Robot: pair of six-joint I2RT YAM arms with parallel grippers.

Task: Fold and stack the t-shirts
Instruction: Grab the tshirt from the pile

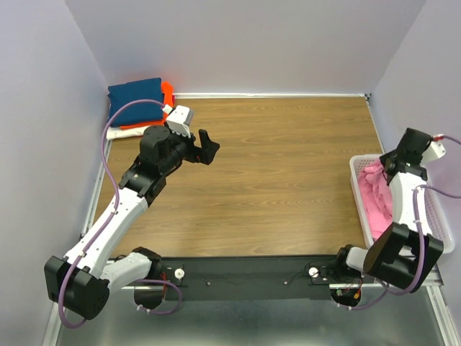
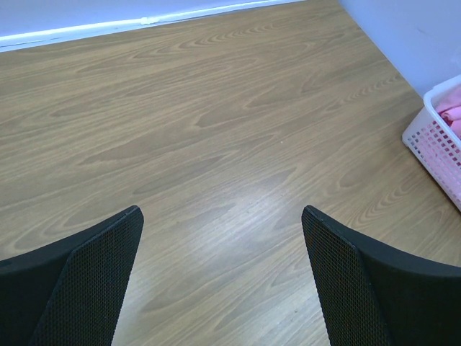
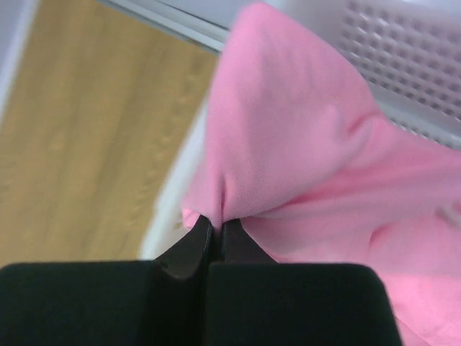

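A crumpled pink t-shirt point(image 1: 377, 193) lies in the white mesh basket point(image 1: 356, 189) at the table's right edge. My right gripper point(image 1: 393, 163) hangs over the basket's far end. In the right wrist view the right gripper point(image 3: 216, 222) is shut on a pinched fold of the pink t-shirt point(image 3: 288, 130). Folded t-shirts sit stacked at the far left corner: navy blue point(image 1: 135, 101) on top, orange point(image 1: 168, 92) and white point(image 1: 134, 132) edges below. My left gripper point(image 1: 207, 144) hovers open beside that stack, and in its own view the left gripper point(image 2: 222, 213) holds nothing above bare wood.
The wooden table point(image 1: 288, 173) stretches between the two arms. Purple walls close in the left, back and right sides. The basket corner point(image 2: 436, 140) with pink cloth point(image 2: 452, 114) shows at the right of the left wrist view. The basket wall point(image 3: 403, 50) rises behind the pinched cloth.
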